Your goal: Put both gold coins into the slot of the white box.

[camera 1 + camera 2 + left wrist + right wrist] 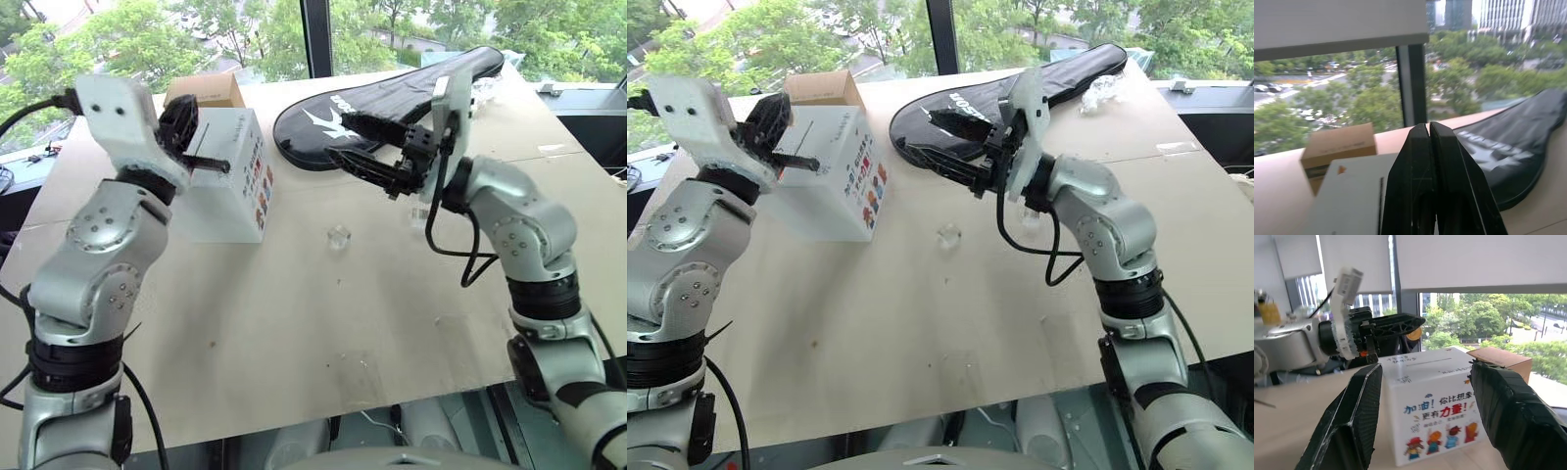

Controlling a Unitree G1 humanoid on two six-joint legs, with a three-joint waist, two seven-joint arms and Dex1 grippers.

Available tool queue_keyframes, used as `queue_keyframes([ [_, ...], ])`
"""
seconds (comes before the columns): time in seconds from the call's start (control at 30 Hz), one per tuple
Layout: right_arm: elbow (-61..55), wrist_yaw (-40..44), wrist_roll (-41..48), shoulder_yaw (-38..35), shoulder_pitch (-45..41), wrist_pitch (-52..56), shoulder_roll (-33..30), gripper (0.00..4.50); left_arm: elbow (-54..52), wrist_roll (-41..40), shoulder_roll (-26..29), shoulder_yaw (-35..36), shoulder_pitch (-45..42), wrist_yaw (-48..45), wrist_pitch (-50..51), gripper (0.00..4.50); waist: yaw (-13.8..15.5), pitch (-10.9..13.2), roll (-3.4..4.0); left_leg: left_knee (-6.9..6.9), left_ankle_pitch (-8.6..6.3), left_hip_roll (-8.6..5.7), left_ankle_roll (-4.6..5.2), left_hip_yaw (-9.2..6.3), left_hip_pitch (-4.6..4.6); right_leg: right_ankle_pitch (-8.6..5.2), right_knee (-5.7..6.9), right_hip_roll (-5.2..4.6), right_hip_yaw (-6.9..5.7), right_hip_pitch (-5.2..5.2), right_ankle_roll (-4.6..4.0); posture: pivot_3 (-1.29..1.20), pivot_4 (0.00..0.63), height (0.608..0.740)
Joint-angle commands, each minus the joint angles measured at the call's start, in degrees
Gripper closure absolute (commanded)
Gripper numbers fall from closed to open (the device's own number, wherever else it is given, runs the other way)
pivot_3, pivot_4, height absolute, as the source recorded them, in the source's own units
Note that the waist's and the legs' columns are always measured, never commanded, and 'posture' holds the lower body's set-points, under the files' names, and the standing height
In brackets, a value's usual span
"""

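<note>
In the right wrist view a small gold coin (pixel 1412 333) is pinched at the tips of my left gripper (pixel 1415 326), which is shut on it. That gripper (pixel 217 165) hovers just above the top face of the white box (pixel 235 196). The thin dark slot (pixel 1428 361) runs across the box's top, slightly below and beside the coin. My right gripper (pixel 339 137) is open and holds nothing. It points towards the box from the right, raised over the table in front of the black cover.
A small brown cardboard box (pixel 206 90) stands behind the white box. A long black racket cover (pixel 392 98) lies at the back, with a wad of clear plastic wrap (pixel 1103 92) beside its far end. A small clear plastic piece (pixel 338 236) lies mid-table.
</note>
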Motion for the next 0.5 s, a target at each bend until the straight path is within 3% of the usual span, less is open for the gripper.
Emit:
queue_keyframes([
  [0.03,-0.71,0.64,-0.87,0.20,-2.02,-1.48,0.90,1.45,-1.28,4.47,-1.14,1.86,0.40,0.39,1.49,4.50,-0.04,0.00,0.00,0.00,0.00,0.00,0.00,0.00,-0.01,0.00,0.01,0.00,0.00,-0.01,0.00,0.00,0.150,0.740],
  [0.5,1.21,0.12,-4.79,0.29,-1.01,-1.36,1.90,1.45,0.14,8.96,-5.30,5.49,-0.84,-1.85,12.05,4.50,-0.04,0.00,-0.01,0.07,0.00,0.00,0.00,0.03,-0.21,0.00,0.11,-0.03,0.01,-0.21,0.00,0.00,0.150,0.740],
])
